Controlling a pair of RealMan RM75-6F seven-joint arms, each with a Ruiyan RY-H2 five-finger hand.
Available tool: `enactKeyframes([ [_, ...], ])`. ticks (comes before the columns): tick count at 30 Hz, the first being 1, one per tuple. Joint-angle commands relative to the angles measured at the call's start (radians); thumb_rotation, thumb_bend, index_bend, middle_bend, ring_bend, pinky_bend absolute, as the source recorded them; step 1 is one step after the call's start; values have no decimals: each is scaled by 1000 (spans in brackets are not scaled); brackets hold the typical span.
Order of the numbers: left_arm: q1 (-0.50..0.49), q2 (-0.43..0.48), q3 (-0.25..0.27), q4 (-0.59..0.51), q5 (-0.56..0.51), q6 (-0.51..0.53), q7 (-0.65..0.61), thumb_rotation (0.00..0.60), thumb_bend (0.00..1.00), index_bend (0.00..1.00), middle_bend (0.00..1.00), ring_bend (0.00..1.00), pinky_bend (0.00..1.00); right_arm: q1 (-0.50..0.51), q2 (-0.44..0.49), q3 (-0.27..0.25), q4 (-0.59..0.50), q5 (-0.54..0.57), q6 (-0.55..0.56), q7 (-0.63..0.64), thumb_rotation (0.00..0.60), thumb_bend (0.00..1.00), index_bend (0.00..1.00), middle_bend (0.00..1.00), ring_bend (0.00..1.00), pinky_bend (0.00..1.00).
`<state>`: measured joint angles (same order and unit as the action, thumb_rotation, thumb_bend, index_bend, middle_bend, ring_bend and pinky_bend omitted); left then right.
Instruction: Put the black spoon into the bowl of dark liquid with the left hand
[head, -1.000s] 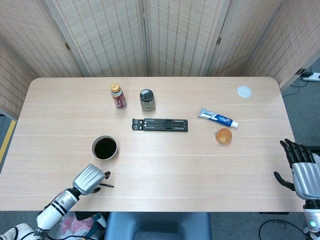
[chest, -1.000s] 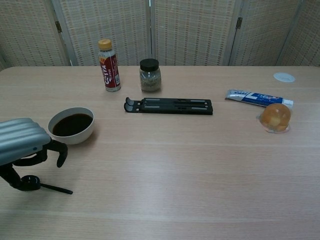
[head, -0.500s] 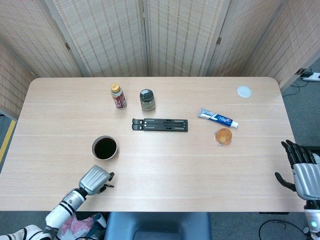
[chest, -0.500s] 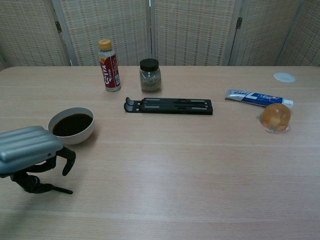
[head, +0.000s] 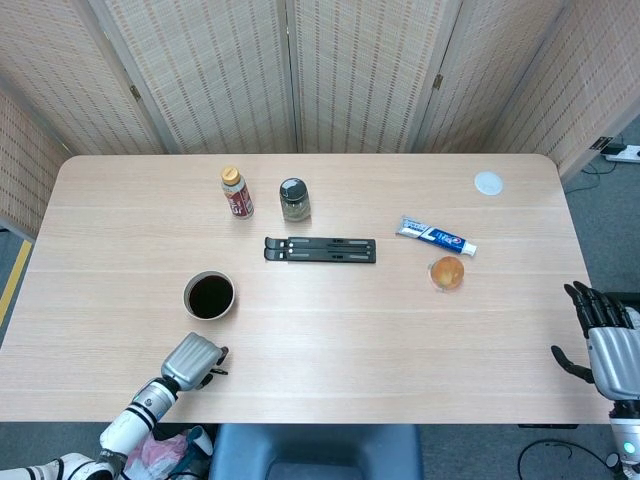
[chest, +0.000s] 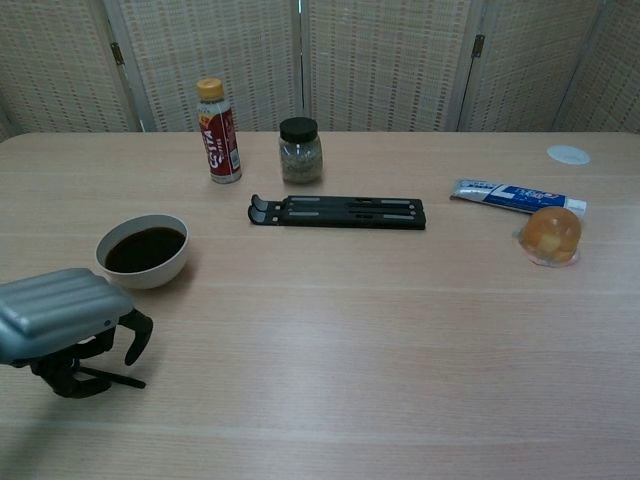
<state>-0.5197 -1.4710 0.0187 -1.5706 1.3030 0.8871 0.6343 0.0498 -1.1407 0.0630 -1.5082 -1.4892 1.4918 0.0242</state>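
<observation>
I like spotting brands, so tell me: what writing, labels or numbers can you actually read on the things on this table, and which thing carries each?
Small bottle, red label with white lettering: too blurred to read for certain.
Toothpaste tube, blue and white print: too small to read.
Dark-lidded jar: no label shows.
Black folding stand, bowl of dark liquid, orange jelly cup, white disc: no writing visible.

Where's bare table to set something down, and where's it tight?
Bare: the wide near strip from the bowl of dark liquid across to below the orange jelly cup; also the back-right stretch between the jar and the white lid. Tight: bottle, jar and black stand cluster; toothpaste beside the cup; left hand over the black spoon.
</observation>
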Motion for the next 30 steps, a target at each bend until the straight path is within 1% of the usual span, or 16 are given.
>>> enactKeyframes([
  [1, -5, -5, 5, -3, -19, 6, 27, 600, 377, 522, 987, 916, 1000, 0, -1, 0, 2, 0, -1, 1, 600, 167, 35, 68, 90, 120],
  [5, -9, -8, 12, -12, -40, 18, 69, 600, 396, 534, 987, 916, 1000, -1, -2, 0, 5, 1, -1, 4, 600, 167, 35, 68, 90, 120],
  [13, -22, -22, 26, -28, -91, 48, 177, 600, 396, 536, 987, 916, 1000, -2, -4, -1, 11, 5, -4, 9, 600, 167, 35, 68, 90, 120],
  [19, -32, -40, 30, -48, -154, 62, 247, 600, 396, 533, 987, 916, 1000, -3, -5, -1, 17, 7, -6, 15, 600, 167, 35, 68, 90, 120],
  [30, -49, -59, 43, -59, -216, 92, 299, 600, 396, 540, 987, 917, 1000, -6, -7, -2, 25, 11, -8, 23, 600, 167, 35, 68, 90, 120],
])
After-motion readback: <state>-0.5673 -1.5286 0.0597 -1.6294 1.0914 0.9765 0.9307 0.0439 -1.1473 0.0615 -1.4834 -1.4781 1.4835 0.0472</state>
